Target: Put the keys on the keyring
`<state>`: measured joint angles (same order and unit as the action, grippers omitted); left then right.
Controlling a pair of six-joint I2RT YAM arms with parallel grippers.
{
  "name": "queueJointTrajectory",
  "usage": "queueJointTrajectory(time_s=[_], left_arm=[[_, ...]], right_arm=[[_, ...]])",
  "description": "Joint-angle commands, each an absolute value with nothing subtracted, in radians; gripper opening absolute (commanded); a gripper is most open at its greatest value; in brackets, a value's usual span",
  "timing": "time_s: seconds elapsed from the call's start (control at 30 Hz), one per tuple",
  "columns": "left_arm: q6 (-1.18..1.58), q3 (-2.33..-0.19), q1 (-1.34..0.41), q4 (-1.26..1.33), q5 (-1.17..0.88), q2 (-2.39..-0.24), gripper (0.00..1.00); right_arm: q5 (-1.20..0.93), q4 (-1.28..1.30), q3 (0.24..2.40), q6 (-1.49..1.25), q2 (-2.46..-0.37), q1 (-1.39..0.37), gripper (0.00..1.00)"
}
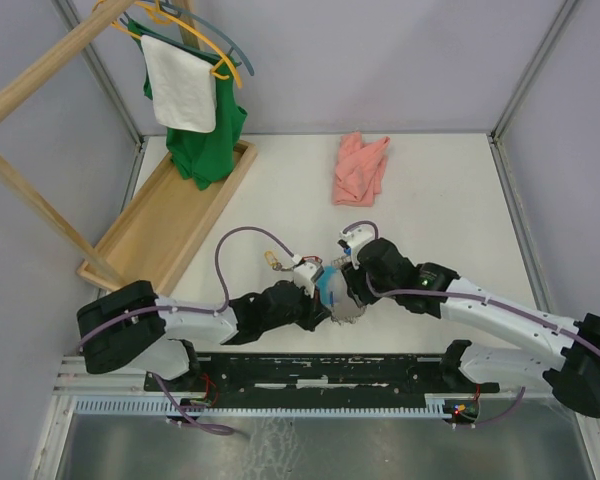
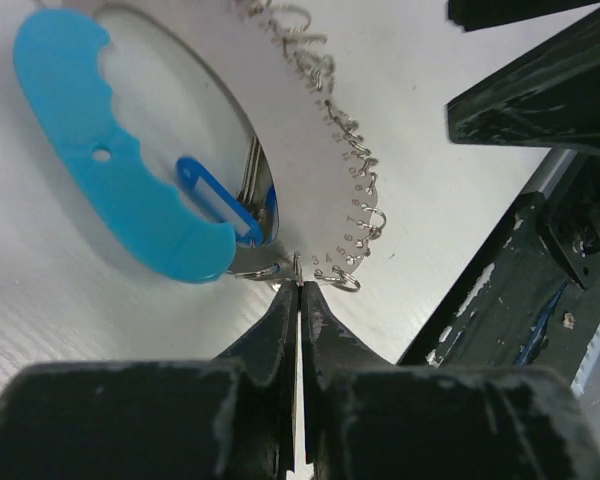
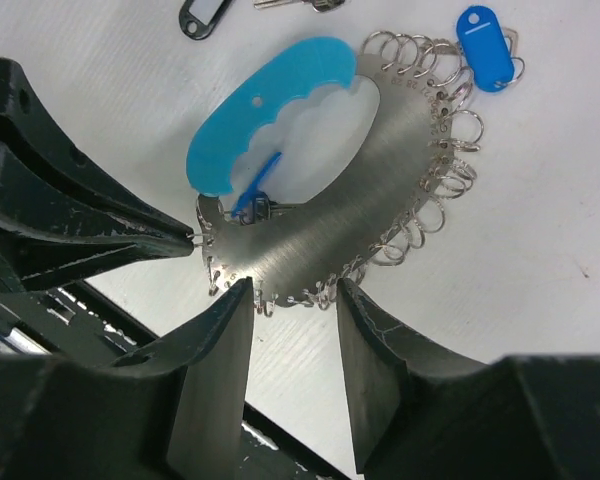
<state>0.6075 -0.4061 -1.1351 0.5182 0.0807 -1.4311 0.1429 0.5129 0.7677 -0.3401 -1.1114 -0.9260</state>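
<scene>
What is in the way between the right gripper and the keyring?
Nothing visible. The right gripper hangs open over the rim of the keyring; the left gripper pinches that rim off to one side.

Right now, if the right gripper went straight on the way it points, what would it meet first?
The keyring: the open right gripper points at its ring-lined edge, one finger to each side. It would likely meet that edge first, though the tips' height above it is unclear.
</scene>
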Motion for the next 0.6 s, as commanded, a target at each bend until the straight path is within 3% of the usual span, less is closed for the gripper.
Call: queueJointTrajectory(time_s=[0.0, 0.23, 0.57], left_arm=[[0.341, -0.506, -1.141, 0.390, 0.098, -1.298, 0.03], [0.015, -0.551, -1.141, 0.338, 0.084, -1.131, 0.03], [-0.281, -0.408, -1.132, 0.766, -0.065, -1.093, 0.03]], right_arm=[[0.058, 0.494, 0.789, -0.256, -1.041, -0.904, 0.47], [-0.095, 0.485, 0.802, -0.086, -0.893, -0.884, 0.47], [-0.234, 0.389, 0.711, 0.153, -0.634, -0.881, 0.47]])
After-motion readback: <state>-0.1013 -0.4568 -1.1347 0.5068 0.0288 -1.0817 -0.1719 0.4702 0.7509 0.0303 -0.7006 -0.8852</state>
